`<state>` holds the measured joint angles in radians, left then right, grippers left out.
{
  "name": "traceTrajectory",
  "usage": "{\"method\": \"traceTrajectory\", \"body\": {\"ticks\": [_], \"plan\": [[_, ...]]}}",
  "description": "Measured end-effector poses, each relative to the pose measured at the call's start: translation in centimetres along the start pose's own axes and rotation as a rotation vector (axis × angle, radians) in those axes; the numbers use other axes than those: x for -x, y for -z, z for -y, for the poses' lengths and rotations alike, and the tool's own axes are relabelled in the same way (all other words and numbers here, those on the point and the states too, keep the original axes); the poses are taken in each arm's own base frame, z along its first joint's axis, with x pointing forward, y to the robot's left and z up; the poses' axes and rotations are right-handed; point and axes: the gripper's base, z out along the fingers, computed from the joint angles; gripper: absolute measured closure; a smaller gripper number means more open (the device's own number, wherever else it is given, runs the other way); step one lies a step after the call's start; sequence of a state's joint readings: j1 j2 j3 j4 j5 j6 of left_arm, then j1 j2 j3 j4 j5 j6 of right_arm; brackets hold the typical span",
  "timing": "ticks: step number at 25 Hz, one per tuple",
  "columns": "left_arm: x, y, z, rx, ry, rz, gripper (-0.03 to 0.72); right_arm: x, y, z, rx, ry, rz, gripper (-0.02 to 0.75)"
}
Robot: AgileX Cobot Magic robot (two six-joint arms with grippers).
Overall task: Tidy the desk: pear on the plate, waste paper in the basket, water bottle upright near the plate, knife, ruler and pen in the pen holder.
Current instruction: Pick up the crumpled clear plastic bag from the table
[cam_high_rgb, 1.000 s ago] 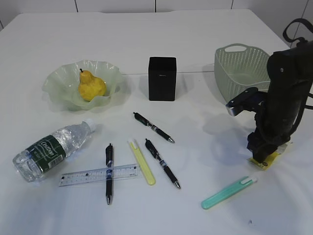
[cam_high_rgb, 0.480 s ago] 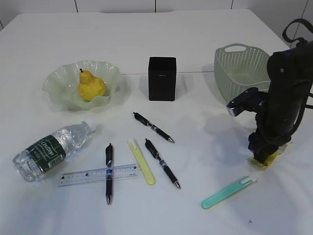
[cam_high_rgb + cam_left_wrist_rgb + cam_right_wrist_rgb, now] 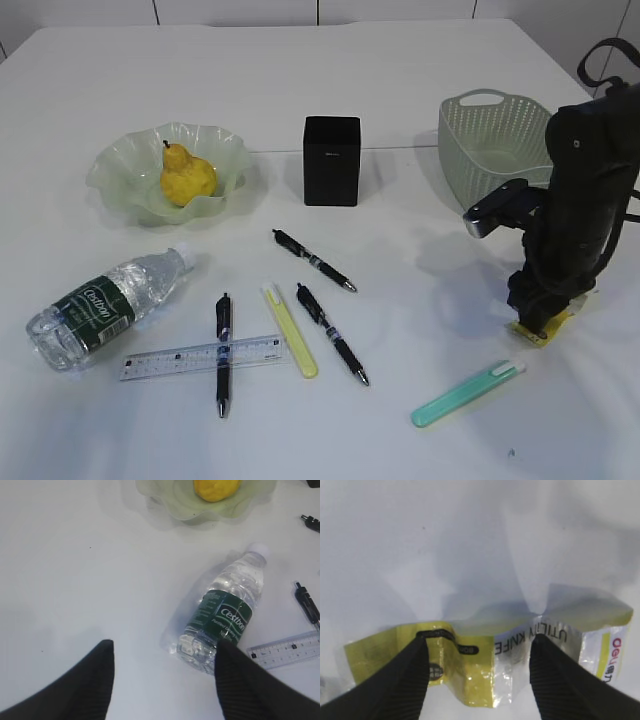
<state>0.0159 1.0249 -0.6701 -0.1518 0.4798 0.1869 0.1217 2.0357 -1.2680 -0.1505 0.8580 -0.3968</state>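
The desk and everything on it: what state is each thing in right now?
pear: on the plate.
water bottle: lying on its side, capped.
ruler: flat, a black pen across it.
pen holder: upright; inside not visible.
basket: upright, looks empty.
waste paper: on the desk, the right gripper straddling it, jaws open.
left gripper: jaws open, holding nothing.

White wall panels [image 3: 240,10] at the back — a tiny dark speck [image 3: 510,453] in front.
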Motion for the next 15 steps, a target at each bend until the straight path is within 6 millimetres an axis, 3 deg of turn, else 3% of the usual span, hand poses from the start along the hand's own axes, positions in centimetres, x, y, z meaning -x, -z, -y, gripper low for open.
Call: {"method": "traceTrajectory", "body": {"ticks": [9,12,15], "plan": [[0.0,0.0,0.0,0.0,0.0,0.0,0.235,0.07,-0.39,-0.01,0.005,0.001,-0.01,0.249],[-0.02,0.0,0.0,0.0,0.0,-0.002,0.235,0.1,-0.42,0.0,0.006,0.001,-0.011,0.328],[-0.02,0.0,0.0,0.0,0.0,-0.002,0.235,0.19,-0.41,0.06,0.007,0.001,-0.016,0.469]]}}
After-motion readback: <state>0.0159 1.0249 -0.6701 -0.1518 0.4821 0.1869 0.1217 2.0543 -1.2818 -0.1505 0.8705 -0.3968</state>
